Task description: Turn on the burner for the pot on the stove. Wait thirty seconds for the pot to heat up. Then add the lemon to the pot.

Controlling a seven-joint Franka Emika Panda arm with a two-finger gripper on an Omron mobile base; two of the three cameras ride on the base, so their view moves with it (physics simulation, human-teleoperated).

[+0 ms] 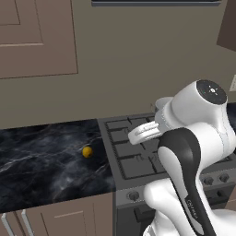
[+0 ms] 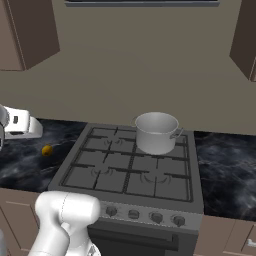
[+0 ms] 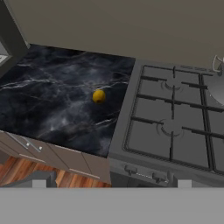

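On the stove (image 2: pixel 131 170), at its back right burner, stands the steel pot (image 2: pixel 156 132). The lemon (image 3: pixel 99 96) lies on the black marble counter (image 3: pixel 48 105) just left of the stove. The gripper (image 3: pixel 111 183) hovers apparently high above, fingers spread, holding nothing.

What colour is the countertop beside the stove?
Black marble with pale grey-white veining; the countertop shows best in the hand view.

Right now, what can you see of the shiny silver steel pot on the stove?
The shiny silver steel pot is a plain cylinder with no lid and a small side handle showing on its right. It stands upright on the dark grey gas stove's grate, over the back burner right of centre. Nothing else touches it. Its inside looks empty.
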